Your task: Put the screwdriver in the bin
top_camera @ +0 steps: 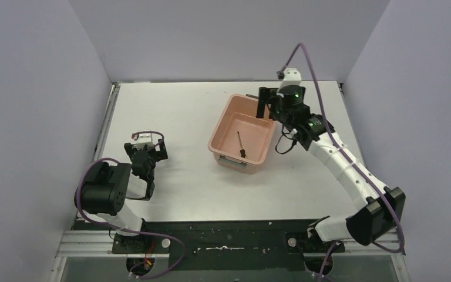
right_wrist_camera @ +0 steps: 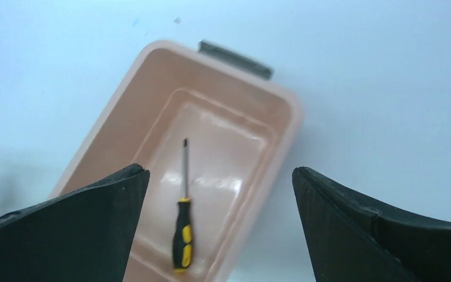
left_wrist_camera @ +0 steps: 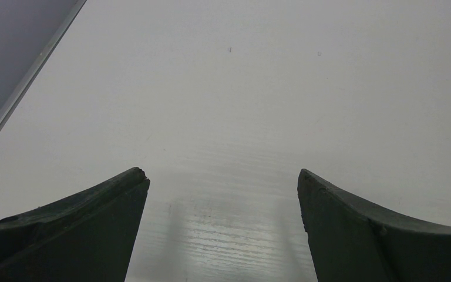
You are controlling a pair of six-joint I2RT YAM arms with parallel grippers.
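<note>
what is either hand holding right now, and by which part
Nothing. The left hand and right hand are both open and empty; the screwdriver lies loose in the bin.

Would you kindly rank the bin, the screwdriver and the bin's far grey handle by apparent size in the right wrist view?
1. bin, by far the largest.
2. screwdriver.
3. grey handle. It looks shorter than the screwdriver, but it lies farther from the camera, so that gap is unsure.
</note>
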